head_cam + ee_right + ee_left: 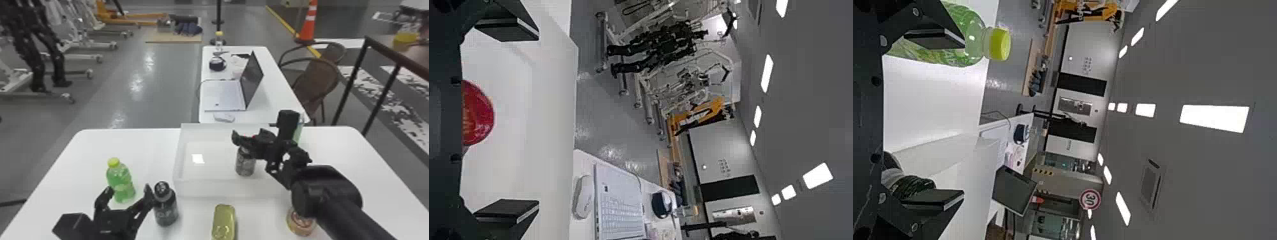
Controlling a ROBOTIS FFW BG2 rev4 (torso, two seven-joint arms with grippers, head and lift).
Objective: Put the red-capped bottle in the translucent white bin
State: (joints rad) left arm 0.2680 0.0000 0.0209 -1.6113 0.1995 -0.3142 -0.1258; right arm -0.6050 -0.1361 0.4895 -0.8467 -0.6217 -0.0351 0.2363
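The red-capped bottle [245,165] stands upright inside the translucent white bin [209,190], toward the robot's right side of it. Its red cap [476,114] sits between the fingers of the right gripper [250,135], near their base. Those fingers are spread wide, one well to each side of the cap, with bare space between each of them and the cap, so the bottle looks released and nothing is held.

I judge the placing itself to be done. What seems left is to draw the right gripper clear of the cap and out over the bin's wall; a sideways brush on the cap could tip the bottle, so a straight retreat looks safest.

The left gripper [129,189] waits in front of the bin's left side with its fingers also wide apart and nothing grasped. One finger is close by the green bottle [121,182], the other close by the dark bottle [165,207]; whether either touches, I cannot tell. Both bottles stand upright on the bench [81,156], outside the bin.

Farther out on the bench are a gold can [223,221], in front of the bin, and a round tin [300,222], partly behind the right arm.
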